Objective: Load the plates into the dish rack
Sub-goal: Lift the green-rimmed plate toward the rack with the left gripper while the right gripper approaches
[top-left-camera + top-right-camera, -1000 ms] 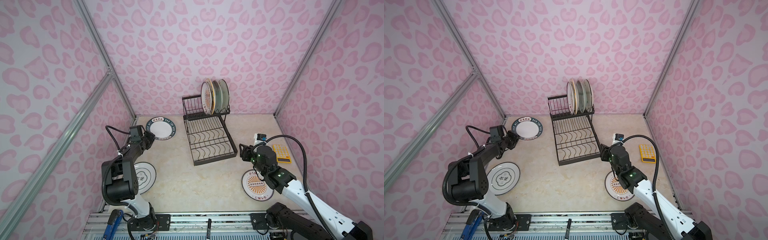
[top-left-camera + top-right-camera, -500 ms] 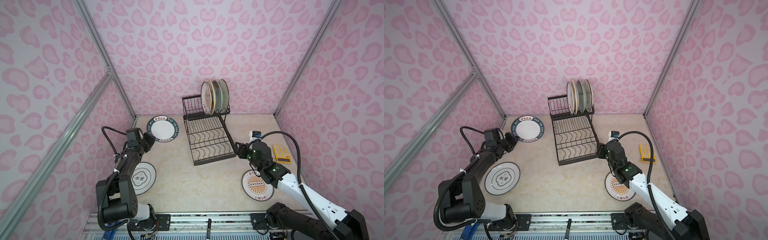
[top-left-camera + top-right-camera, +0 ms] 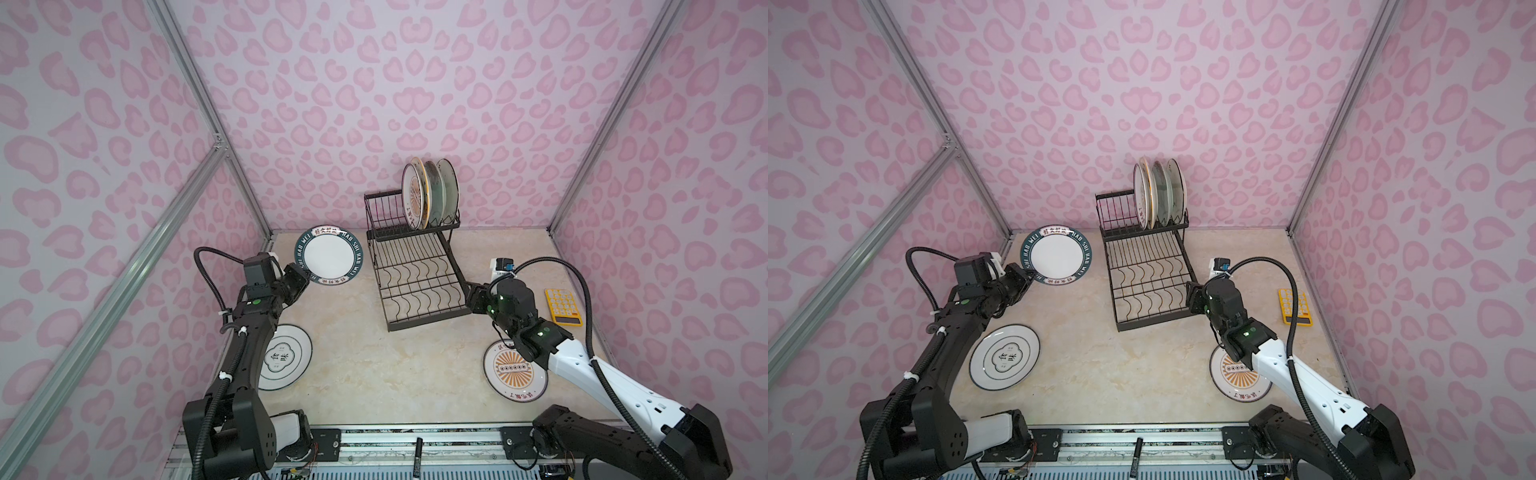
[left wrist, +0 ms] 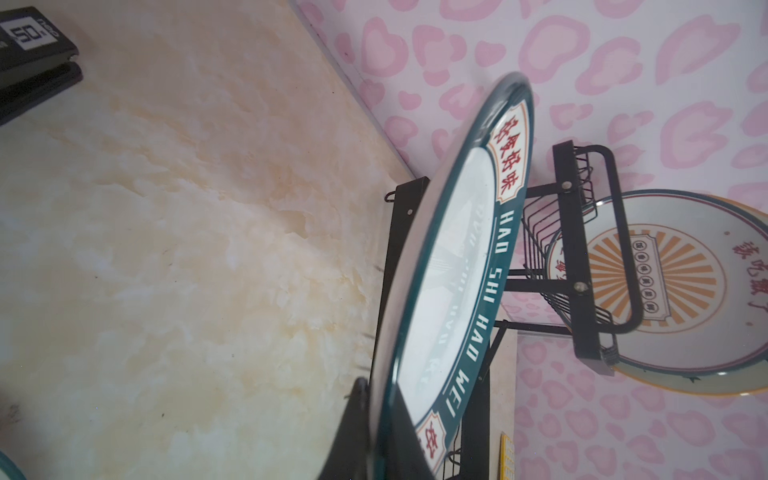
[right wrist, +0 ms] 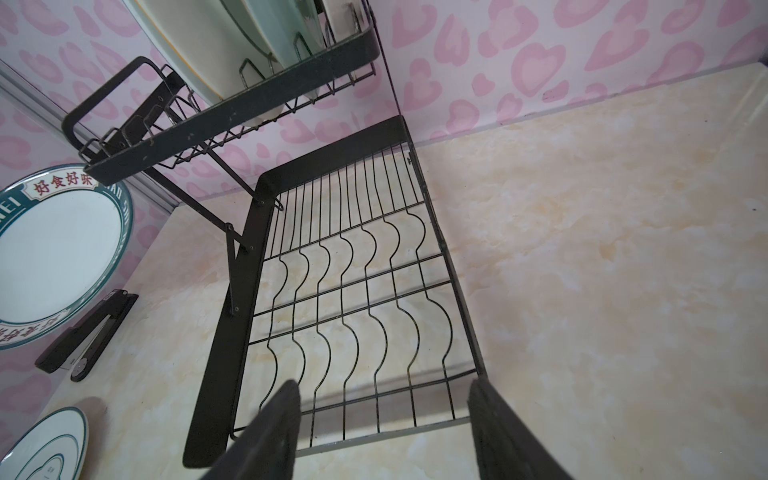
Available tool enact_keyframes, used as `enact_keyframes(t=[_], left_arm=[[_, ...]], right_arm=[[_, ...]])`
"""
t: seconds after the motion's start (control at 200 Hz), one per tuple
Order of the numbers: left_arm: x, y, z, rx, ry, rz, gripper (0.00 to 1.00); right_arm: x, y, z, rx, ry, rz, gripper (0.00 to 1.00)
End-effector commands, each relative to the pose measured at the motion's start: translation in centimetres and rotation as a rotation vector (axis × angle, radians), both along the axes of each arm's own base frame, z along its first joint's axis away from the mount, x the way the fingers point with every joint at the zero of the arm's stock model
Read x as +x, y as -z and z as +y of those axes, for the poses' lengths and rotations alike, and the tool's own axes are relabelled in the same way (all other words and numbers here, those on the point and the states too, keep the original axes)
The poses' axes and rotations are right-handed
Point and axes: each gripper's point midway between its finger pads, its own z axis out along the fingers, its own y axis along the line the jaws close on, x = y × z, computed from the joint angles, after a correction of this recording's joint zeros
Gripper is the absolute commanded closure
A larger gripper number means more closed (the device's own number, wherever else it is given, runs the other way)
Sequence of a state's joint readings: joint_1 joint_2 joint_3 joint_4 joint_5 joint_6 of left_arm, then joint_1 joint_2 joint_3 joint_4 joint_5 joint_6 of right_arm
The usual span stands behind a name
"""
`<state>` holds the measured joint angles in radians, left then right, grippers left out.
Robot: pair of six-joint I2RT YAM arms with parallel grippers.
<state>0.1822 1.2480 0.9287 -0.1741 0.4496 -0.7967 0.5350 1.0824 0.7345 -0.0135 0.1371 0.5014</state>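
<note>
My left gripper [image 3: 305, 276] [image 3: 1027, 276] [image 4: 378, 419] is shut on the near rim of the plate with the dark lettered rim [image 3: 328, 255] [image 3: 1057, 255] [image 4: 457, 270], which is tilted up off the table just left of the dish rack [image 3: 415, 274] [image 3: 1146, 274] [image 5: 353, 291]. Four plates [image 3: 430, 193] [image 3: 1158, 193] stand upright in the rack's upper tier. My right gripper [image 3: 471, 295] [image 3: 1190, 297] [image 5: 386, 415] is open and empty at the lower tray's front right corner. A white plate [image 3: 286, 357] [image 3: 1005, 357] lies flat at the left. An orange sunburst plate [image 3: 513, 370] [image 3: 1237, 380] lies partly under my right arm.
A yellow calculator [image 3: 563, 305] [image 3: 1296, 305] lies near the right wall. A black stapler-like object [image 5: 87, 332] [image 4: 33, 54] sits on the table near the left wall. The pink walls close in on three sides. A black marker [image 3: 417, 453] rests on the front rail.
The left gripper has tipped the lettered plate up off the table, and the left arm has stretched out. The right gripper has moved left toward the rack's front corner.
</note>
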Motion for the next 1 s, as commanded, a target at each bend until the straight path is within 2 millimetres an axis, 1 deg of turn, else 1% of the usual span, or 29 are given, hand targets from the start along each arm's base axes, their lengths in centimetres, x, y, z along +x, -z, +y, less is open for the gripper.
enact_keyframes(t=[0.0, 0.11, 0.355, 0.46, 0.67, 0.76, 0.845, 0.995], left_arm=[[0.0, -2.6, -1.1, 0.001, 0.071, -0.09, 0.97], [-0.4, -3.9, -1.5, 0.002, 0.097, -0.12, 0.97], [-1.3, -7.8, -2.6, 0.01, 0.159, -0.232, 0.97], [-1.8, -9.2, -3.2, 0.005, 0.183, -0.277, 0.97], [-3.1, -12.0, -4.4, 0.016, 0.236, -0.377, 0.97], [-3.5, -12.8, -5.3, 0.007, 0.282, -0.404, 0.97], [-3.7, -13.0, -6.3, 0.0, 0.325, -0.413, 0.97], [-4.0, -13.1, -8.5, 0.0, 0.408, -0.424, 0.97]], right_arm=[[0.2, -0.6, 0.2, 0.008, -0.007, -0.016, 0.36], [0.2, -0.9, 0.3, 0.009, -0.011, -0.018, 0.35], [0.4, -1.4, 0.8, 0.025, -0.027, -0.023, 0.35], [0.6, -1.6, 1.3, 0.035, -0.046, -0.022, 0.35], [0.6, -2.2, 1.8, 0.061, -0.067, -0.035, 0.35], [0.5, -2.6, 2.3, 0.072, -0.092, -0.042, 0.35], [0.5, -3.0, 2.9, 0.088, -0.125, -0.049, 0.34], [0.5, -4.8, 4.2, 0.139, -0.208, -0.072, 0.34]])
